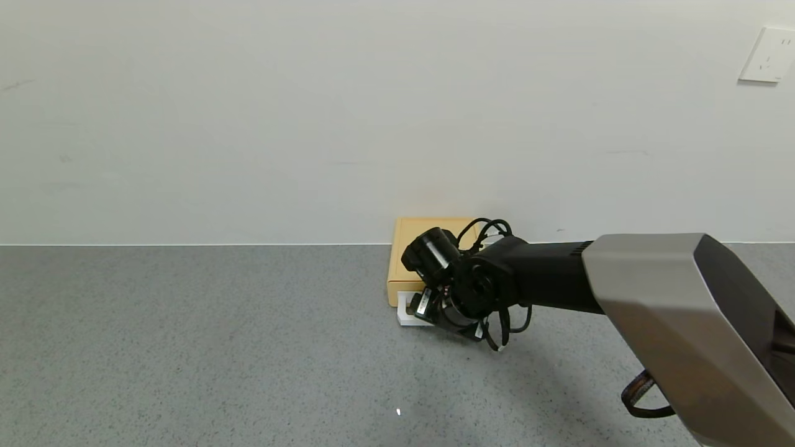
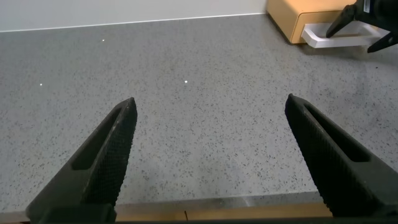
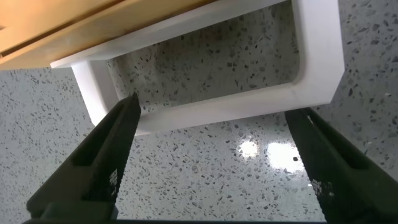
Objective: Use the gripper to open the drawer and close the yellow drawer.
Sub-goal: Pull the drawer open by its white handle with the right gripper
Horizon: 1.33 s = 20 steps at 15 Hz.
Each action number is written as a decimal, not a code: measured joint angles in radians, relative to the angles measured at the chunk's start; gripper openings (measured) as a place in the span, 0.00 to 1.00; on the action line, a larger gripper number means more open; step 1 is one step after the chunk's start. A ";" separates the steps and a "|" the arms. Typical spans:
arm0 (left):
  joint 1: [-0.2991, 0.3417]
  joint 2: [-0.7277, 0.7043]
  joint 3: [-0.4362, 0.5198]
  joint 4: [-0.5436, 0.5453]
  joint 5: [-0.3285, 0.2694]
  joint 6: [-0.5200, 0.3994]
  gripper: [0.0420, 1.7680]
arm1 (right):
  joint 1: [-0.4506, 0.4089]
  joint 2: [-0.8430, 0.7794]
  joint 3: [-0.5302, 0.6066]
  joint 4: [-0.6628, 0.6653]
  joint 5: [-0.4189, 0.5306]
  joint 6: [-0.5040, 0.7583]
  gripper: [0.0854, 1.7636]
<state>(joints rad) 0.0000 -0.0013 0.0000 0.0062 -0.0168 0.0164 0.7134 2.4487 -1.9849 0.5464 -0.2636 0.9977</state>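
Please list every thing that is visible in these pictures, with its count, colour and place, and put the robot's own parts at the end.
Flat yellow plastic drawer unit: one, yellow-tan, on the counter against the wall.
White rectangular loop handle: one, white, on the drawer front, lying over the counter.
Speckled grey counter: one, grey, across the foreground.
Wall socket plate: one, white, high on the wall at the right.
Right hand: one, black, open, at the handle, not gripping it.
Left hand: one, black, open, over bare counter, far from the drawer.

Plain white wall point(image 1: 310, 112) behind; grey speckled countertop point(image 1: 186, 347); white wall socket point(image 1: 769, 54) upper right.
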 joint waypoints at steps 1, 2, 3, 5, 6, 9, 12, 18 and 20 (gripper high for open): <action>0.000 0.000 0.000 0.000 0.000 0.000 0.97 | 0.000 0.002 0.000 -0.003 0.001 0.000 0.97; 0.000 0.000 0.000 0.000 0.000 0.000 0.97 | 0.000 0.004 0.000 -0.005 0.001 -0.001 0.97; 0.000 0.000 0.000 0.000 0.000 0.000 0.97 | -0.001 0.006 0.000 -0.005 0.003 -0.001 0.97; 0.000 0.000 0.000 0.000 0.000 0.000 0.97 | -0.001 0.009 -0.001 0.000 0.030 -0.002 0.97; 0.000 0.000 0.000 0.000 0.000 0.000 0.97 | -0.001 0.009 -0.001 0.002 0.039 -0.003 0.97; 0.000 0.000 0.000 0.000 0.000 0.000 0.97 | 0.000 0.007 0.000 0.011 0.046 -0.015 0.97; 0.000 0.000 0.000 0.000 0.000 0.000 0.97 | 0.001 0.005 0.000 0.030 0.067 -0.019 0.97; 0.000 0.000 0.000 0.000 0.000 0.000 0.97 | 0.005 0.001 0.001 0.083 0.074 -0.015 0.97; 0.000 0.000 0.000 0.000 0.000 0.000 0.97 | 0.009 0.000 0.001 0.097 0.074 -0.012 0.97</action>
<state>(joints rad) 0.0004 -0.0013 0.0000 0.0062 -0.0168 0.0164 0.7221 2.4491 -1.9838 0.6432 -0.1896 0.9855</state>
